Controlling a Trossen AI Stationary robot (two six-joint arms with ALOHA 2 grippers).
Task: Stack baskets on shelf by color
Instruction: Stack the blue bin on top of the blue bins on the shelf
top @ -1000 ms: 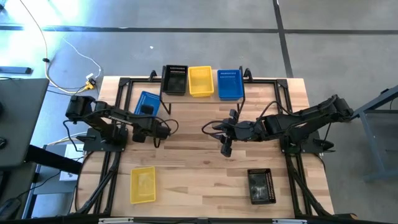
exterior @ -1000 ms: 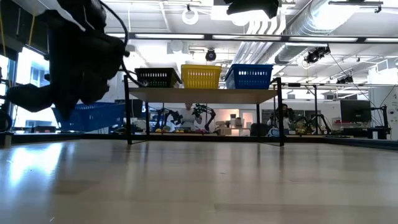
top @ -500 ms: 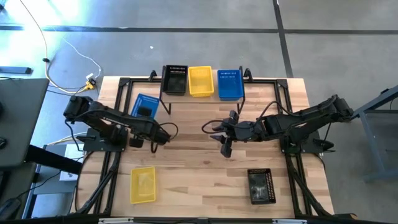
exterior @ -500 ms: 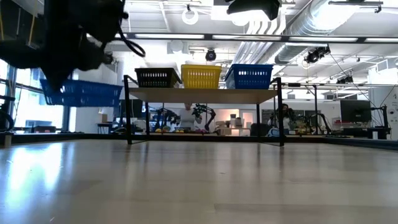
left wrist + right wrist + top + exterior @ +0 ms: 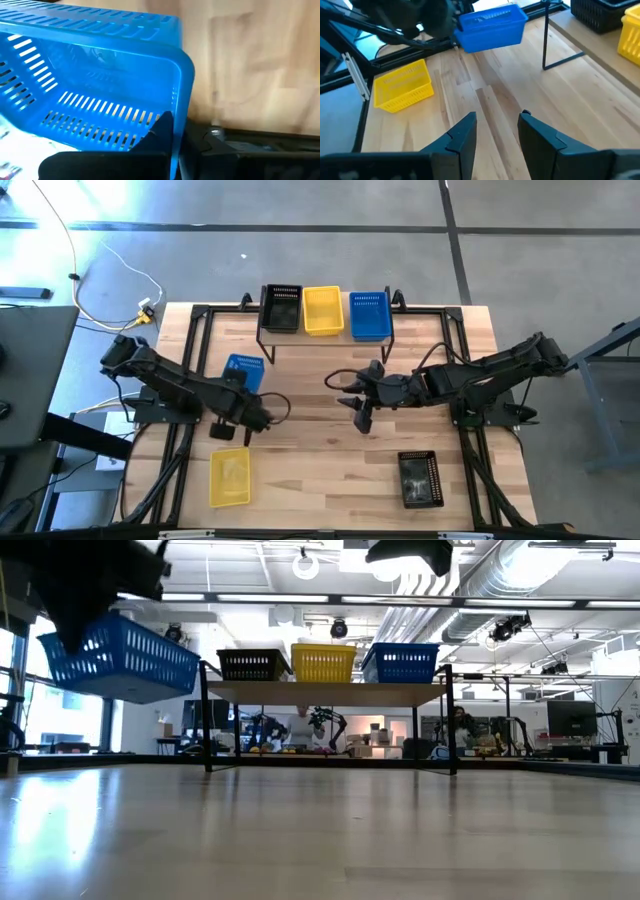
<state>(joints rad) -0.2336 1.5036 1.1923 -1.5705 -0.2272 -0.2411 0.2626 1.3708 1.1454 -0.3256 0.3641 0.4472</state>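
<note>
Left gripper (image 5: 240,406) clenched on the rim of a blue basket (image 5: 243,370), lifted clear of the tabletop (image 5: 320,450) and tilted, on the left side, short of the shelf (image 5: 325,332). Right gripper (image 5: 361,402) hovering mid-table, released and holding nothing. On the shelf: black basket (image 5: 281,307), yellow basket (image 5: 322,310), blue shelf basket (image 5: 369,315), side by side. Best to level the load, carry above shelf height past black and yellow, then nest squarely into the blue one. Risk: clipping the other baskets.

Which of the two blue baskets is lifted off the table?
The blue basket held by the left gripper hangs tilted in the air. The other blue basket sits on the shelf.
</note>
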